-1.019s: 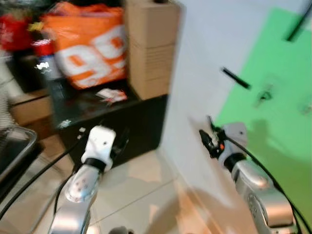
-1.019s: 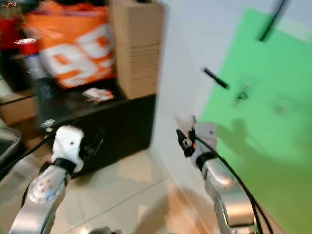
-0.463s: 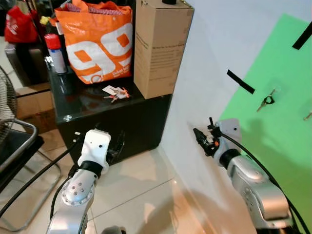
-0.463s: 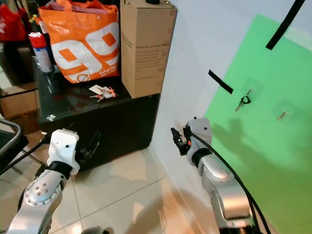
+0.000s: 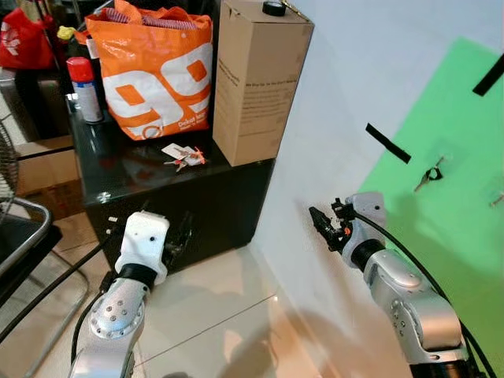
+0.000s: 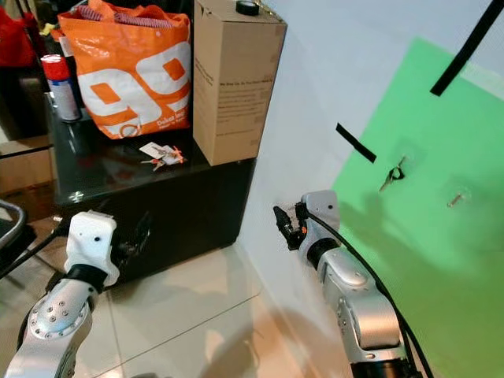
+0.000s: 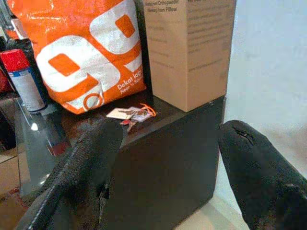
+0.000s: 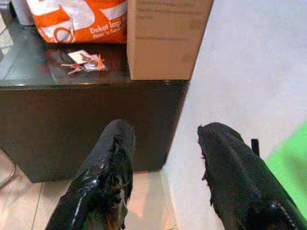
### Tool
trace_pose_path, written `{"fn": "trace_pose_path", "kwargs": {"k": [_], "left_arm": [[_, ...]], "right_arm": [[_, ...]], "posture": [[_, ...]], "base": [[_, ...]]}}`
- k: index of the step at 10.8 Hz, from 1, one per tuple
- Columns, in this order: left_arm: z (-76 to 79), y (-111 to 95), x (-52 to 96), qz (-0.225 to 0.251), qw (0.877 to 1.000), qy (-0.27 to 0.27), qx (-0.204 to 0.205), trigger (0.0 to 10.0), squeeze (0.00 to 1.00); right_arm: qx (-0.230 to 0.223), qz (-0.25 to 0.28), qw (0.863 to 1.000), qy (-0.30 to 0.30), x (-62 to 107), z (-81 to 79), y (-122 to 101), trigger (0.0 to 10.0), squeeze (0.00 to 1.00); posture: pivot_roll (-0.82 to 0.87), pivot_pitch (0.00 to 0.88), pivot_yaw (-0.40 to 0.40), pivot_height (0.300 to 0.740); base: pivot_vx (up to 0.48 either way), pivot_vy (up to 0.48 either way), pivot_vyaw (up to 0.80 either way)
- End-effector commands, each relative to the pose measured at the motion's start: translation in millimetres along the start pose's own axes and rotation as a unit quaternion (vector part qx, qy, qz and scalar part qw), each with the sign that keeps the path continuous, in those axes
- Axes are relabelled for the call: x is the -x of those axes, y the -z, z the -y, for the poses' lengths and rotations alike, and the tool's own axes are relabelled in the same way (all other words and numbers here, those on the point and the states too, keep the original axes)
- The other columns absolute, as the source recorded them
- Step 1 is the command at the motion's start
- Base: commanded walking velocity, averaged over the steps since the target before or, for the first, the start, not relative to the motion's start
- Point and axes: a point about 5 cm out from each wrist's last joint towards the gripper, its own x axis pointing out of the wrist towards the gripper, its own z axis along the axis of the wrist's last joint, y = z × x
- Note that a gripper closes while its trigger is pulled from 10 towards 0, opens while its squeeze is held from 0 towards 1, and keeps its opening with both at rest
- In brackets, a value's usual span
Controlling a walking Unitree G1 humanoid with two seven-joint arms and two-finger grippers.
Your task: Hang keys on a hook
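A small bunch of keys with a white tag and red bits lies on the black cabinet top, in front of the orange bag. On the wall to the right hangs a green sheet with two clear hooks: one hook carries a key, the other hook is bare. My left gripper hovers low in front of the cabinet face, open and empty. Held near the white wall below the sheet's left edge, my right gripper is also open, with nothing between its fingers. Both wrist views look toward the keys.
An orange bag, a tall cardboard box and a red-capped spray can stand on the cabinet. A chair frame is at the left. Black tape strips hold the sheet. Tiled floor lies between the arms.
The picture has gone from blurred to sharp and the whole scene has shifted a little, so the camera moved. Both grippers stay open and empty in much the same pose.
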Motion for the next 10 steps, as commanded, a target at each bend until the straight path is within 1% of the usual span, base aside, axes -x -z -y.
{"fn": "trace_pose_path", "kwargs": {"k": [1,2,3,4,5,8,9,10], "left_arm": [[2.6,-5,-0.2,0.007,1.000,0.004,-0.004,10.0,0.00],[3.8,-5,-1.2,0.007,1.000,0.013,-0.006,10.0,0.00],[4.1,-5,-1.8,0.007,1.000,0.017,-0.007,10.0,0.00],[4.7,-4,-6.3,0.009,0.999,0.035,-0.011,10.0,0.00],[4.3,-5,-8.9,0.012,0.999,0.041,-0.011,10.0,0.00],[1.9,-8,-13.9,0.024,0.998,0.060,-0.011,10.0,0.00],[0.3,-8,-16.6,0.030,0.997,0.067,-0.014,10.0,0.00],[1.1,-8,-18.6,0.032,0.997,0.072,-0.015,10.0,0.00]], "right_arm": [[0.005,-0.001,1.000,-0.004,-1.9,0.9,-2,10.0,0.00],[0.003,0.002,1.000,0.004,-2.4,1.1,-2,10.0,0.00],[0.003,0.004,1.000,0.010,-2.6,1.2,-2,10.0,0.00],[-0.005,0.013,1.000,0.023,0.6,1.9,-4,10.0,0.00],[-0.013,0.016,1.000,0.019,3.5,0.7,-5,10.0,0.00],[0.013,0.015,0.999,0.033,8.0,-2.2,-1,10.0,0.00],[0.037,0.029,0.998,0.036,10.3,-5.7,-3,10.0,0.00],[0.046,0.033,0.998,0.019,13.7,-9.8,-2,10.0,0.00]], "posture": [[0.06,0.000,-0.131,0.740],[0.05,0.000,-0.115,0.740],[0.05,0.000,-0.109,0.740],[0.04,0.000,-0.066,0.740],[0.03,0.000,-0.045,0.740],[0.00,0.000,0.026,0.740],[-0.01,0.000,0.041,0.740],[-0.03,0.000,0.063,0.740]], "base": [[0.375,0.000,0.80],[0.375,0.000,0.80],[0.368,0.000,0.00],[0.368,0.000,0.00],[0.368,0.000,0.00],[0.369,0.000,0.00],[0.364,0.000,0.00],[0.368,0.000,0.00]]}}
